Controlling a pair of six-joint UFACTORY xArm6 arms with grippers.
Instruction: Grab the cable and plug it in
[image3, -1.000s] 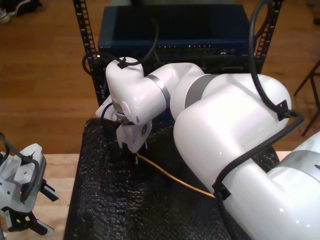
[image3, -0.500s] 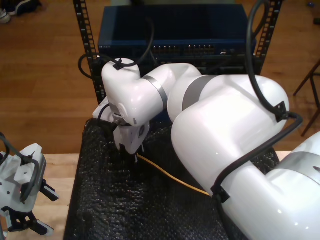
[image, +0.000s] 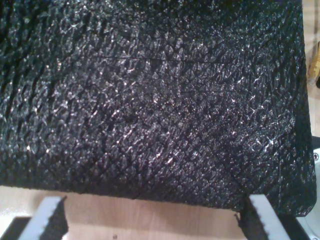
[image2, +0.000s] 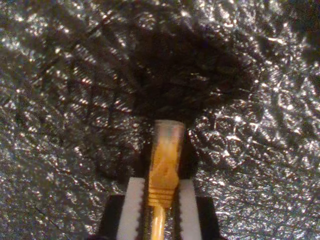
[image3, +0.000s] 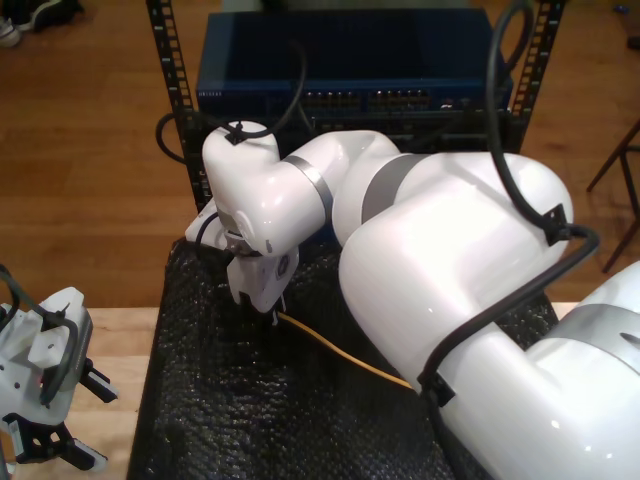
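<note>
The cable (image2: 165, 155) is orange-yellow, and its clear plug tip sticks out past the pads of my second gripper (image2: 161, 184), which is shut on the plug's boot. Close below the plug lies the black bubble-wrap mat (image2: 65, 100). In the exterior view the big white arm holds my second gripper (image3: 262, 305) pointing down at the mat's far part, and the cable (image3: 340, 355) trails from it toward the exterior view's right, under the arm. My first gripper (image3: 88, 420) stands open at the exterior view's lower left. Its fingers (image: 50, 215) hang over the bare table beside the mat's edge (image: 150, 100) with nothing between them.
A blue network switch (image3: 350, 60) with a row of ports (image3: 390, 100) sits in a black rack (image3: 175, 90) beyond the mat. The mat (image3: 220, 400) covers a light wooden table (image3: 115, 340). Black arm hoses (image3: 500, 110) loop in front of the rack. Wooden floor lies behind.
My second gripper has shifted slightly toward the exterior view's left with the cable end in it. My first gripper has stayed where it was.
</note>
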